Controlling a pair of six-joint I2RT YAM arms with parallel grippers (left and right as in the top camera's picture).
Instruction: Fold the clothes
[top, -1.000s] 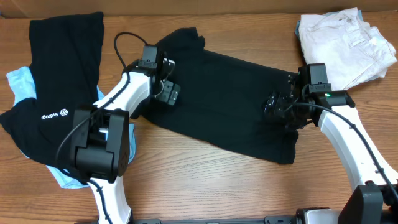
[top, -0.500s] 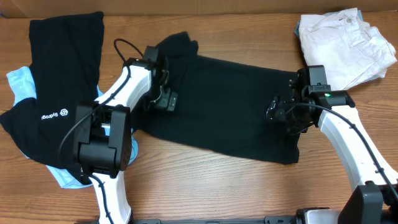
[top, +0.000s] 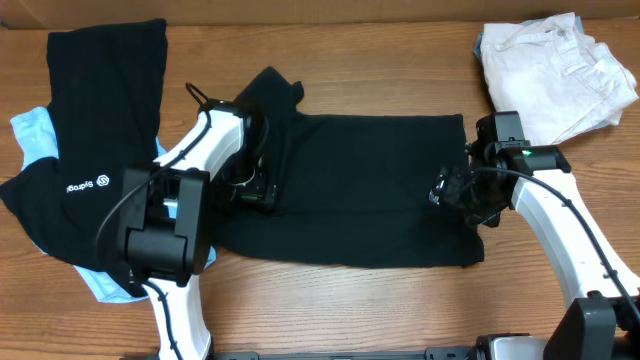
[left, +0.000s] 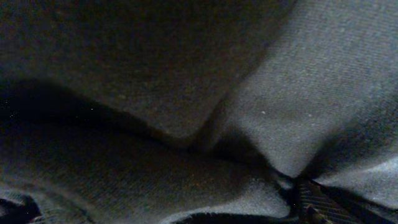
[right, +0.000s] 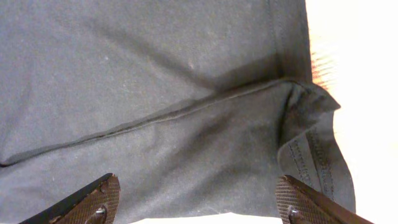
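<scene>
A black garment (top: 360, 190) lies folded into a long band across the middle of the table. My left gripper (top: 258, 188) rests on its left end, beside a bunched sleeve. The left wrist view is filled with black cloth (left: 155, 74). Only one finger pad (left: 311, 202) shows, far off to the side, so the jaws look open. My right gripper (top: 452, 192) is at the garment's right end. In the right wrist view it is open (right: 199, 202), its fingers spread wide over the cloth (right: 155, 93) near the hem corner, holding nothing.
A pile of white clothes (top: 555, 70) sits at the back right. A black shirt with a white logo (top: 90, 130) lies at the left over a light-blue garment (top: 30, 135). Bare wooden table (top: 350, 310) shows along the front.
Both grippers moved toward the front. The black garment went from slanted to a straight band. Its left sleeve end shifted left.
</scene>
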